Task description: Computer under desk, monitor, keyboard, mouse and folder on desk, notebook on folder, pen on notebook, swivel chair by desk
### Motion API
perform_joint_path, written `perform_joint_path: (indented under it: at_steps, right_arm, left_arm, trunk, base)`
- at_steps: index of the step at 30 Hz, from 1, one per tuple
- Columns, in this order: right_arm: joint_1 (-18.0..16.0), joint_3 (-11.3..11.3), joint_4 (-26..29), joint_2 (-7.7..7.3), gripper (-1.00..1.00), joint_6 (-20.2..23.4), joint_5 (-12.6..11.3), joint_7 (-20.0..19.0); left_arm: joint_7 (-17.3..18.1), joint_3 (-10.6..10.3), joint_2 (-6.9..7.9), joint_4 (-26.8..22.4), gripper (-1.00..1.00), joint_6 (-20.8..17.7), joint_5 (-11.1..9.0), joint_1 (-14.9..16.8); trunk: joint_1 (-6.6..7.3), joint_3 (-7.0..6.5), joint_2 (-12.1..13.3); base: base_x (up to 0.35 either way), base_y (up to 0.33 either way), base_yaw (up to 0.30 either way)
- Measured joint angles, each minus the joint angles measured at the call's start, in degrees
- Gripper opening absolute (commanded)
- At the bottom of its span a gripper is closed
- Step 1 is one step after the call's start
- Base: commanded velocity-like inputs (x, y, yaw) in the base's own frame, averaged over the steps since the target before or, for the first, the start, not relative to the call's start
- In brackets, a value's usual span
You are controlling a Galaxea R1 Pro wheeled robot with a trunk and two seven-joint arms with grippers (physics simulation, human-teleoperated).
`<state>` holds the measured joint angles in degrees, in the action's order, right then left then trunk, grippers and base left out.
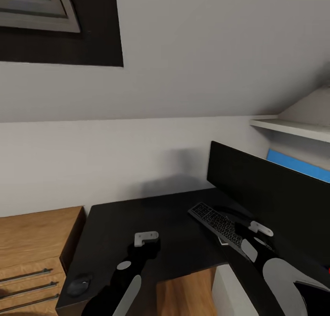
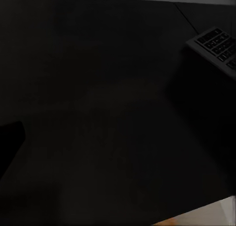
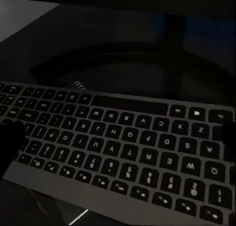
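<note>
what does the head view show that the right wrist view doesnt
Head view alone: the mouse near the desk's left front corner, the wooden drawer cabinet, the skylight, a shelf and both arms. Right wrist view alone: the keyboard's individual key letters close up and the monitor's ring stand behind it. Both show the keyboard lying on the black desk by the monitor.

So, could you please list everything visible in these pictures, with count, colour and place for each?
desk: one, glossy black, below the grey wall
monitor: one, black, on the desk at right
keyboard: one, grey with black keys, before the monitor
mouse: one, black, near desk corner at left
wooden cabinet: one, brown, left of desk
shelf: one, white, upper right
skylight: one, dark-framed, upper left
left gripper: over bare desk
right gripper: over the keyboard
</note>
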<state>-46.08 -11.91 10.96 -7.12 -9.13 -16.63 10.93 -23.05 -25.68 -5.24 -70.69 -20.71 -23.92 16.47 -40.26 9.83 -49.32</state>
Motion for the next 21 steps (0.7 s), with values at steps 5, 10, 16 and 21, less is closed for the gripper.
perform_joint_path:
  at_steps: [5,10,16,21]
  right_arm:
    - [0.0,-0.01,0.0,0.0,1.0,0.0,0.0,0.0]
    - [0.0,-0.01,-0.01,0.04,1.0,-0.01,0.01,0.0]
    - [0.0,-0.01,-0.01,0.08,1.0,0.0,0.07,-0.13]
    - [0.0,0.0,-0.01,0.12,1.0,0.07,0.17,-0.25]
  left_arm:
    - [-0.03,-0.03,0.03,0.28,1.0,0.08,0.06,0.0]
    - [0.02,-0.13,-0.02,0.42,1.0,0.03,0.05,0.0]
    - [-0.07,-0.2,-0.04,0.45,1.0,0.08,0.1,-0.01]
    - [-0.09,-0.22,-0.02,0.46,1.0,0.1,0.12,-0.01]
  trunk:
    - [0.01,-0.14,0.0]
    - [0.0,-0.17,0.0]
    - [0.0,-0.18,0.0]
    - [0.01,-0.18,0.0]
  base:
    - [0.146,0.0,-0.123]
    - [0.134,0.0,-0.021]
    - [0.028,0.0,-0.004]
    - [0.088,0.0,0.0]
